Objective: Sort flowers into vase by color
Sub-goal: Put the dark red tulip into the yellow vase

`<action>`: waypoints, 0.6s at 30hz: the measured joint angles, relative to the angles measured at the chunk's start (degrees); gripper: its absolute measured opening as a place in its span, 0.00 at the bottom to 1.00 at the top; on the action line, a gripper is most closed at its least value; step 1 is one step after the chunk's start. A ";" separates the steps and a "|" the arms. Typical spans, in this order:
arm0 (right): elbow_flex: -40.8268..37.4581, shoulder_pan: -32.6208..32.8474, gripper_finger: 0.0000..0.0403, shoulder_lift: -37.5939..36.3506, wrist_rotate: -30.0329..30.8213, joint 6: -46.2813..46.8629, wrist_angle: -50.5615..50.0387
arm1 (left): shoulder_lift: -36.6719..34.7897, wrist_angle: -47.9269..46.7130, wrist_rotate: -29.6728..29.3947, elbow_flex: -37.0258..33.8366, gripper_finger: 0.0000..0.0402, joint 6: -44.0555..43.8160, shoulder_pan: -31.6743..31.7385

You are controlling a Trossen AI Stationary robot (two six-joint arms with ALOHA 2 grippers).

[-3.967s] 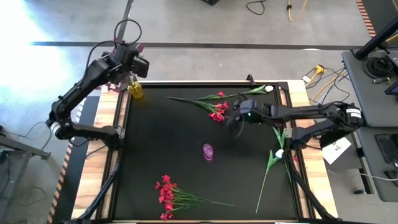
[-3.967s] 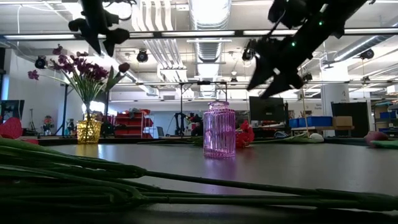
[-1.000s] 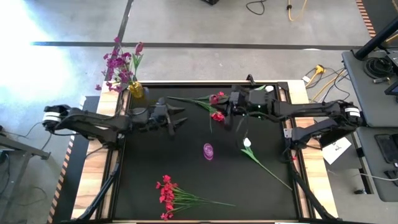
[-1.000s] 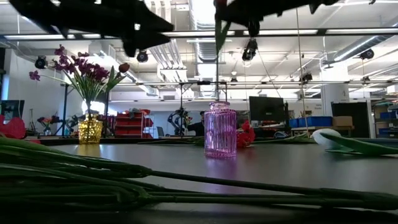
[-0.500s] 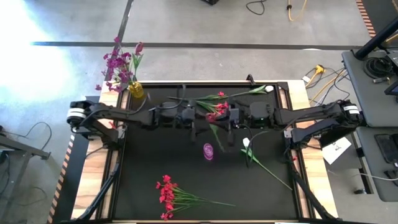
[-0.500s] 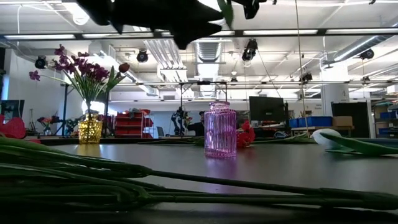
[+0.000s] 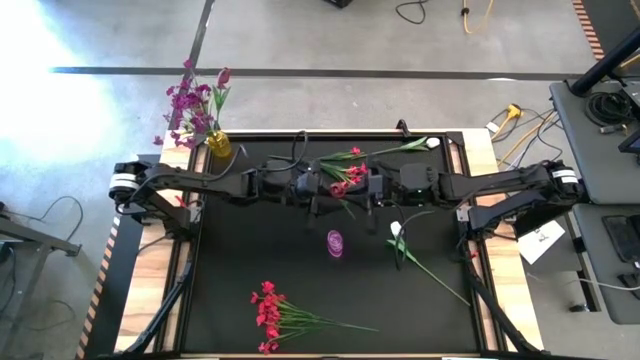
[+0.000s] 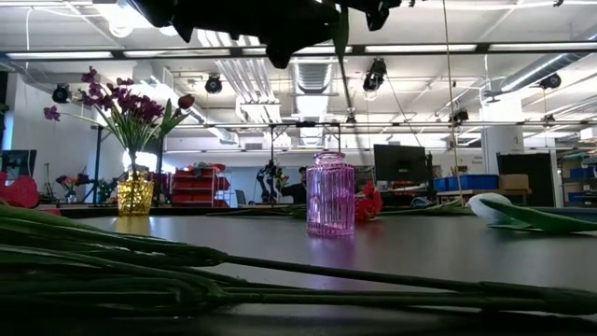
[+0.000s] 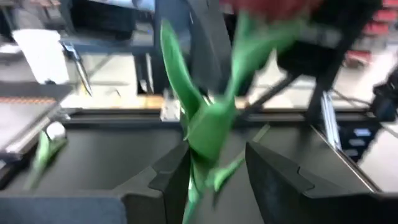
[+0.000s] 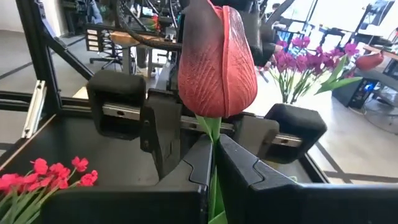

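**Handover of red bud above table centre: risk of drop or bent stem**

The dark red bud [image 10: 217, 62] sits upright, centre of the right wrist view, its stem clenched between the right gripper [image 10: 214, 163] fingers. In the high view it hangs just above centre, over the black table [image 7: 230, 290], near the pink vase [image 7: 334, 243] below it.

The left gripper [image 9: 214, 165] faces it, fingers parted around the green stem and leaf [image 9: 208, 124], not yet closed.

Risks, as judged:
- Right releases before left clamps: bud falls, misses vase.
- Left closes on the leaf, not the stem: weak hold, flower tilts.
- Both clamp and pull apart: thin stem bends.
- Grippers are very close; fingers could collide.

Purple flowers [image 7: 190, 100] already stand in the yellow vase [image 7: 218, 146], upper left; red clusters [image 7: 268, 310] lie lower left, unsorted.
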 joint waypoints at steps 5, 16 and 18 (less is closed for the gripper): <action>0.00 0.00 0.03 0.43 0.03 -0.11 1.58 | 0.85 2.78 -3.74 -0.02 0.35 0.92 0.07; 0.00 0.39 0.13 0.46 2.45 0.52 1.16 | 0.73 3.28 -3.98 -0.02 0.03 1.82 0.09; 0.00 0.50 0.21 0.42 2.45 0.52 1.13 | -0.02 0.91 -4.37 -0.02 0.01 2.44 0.14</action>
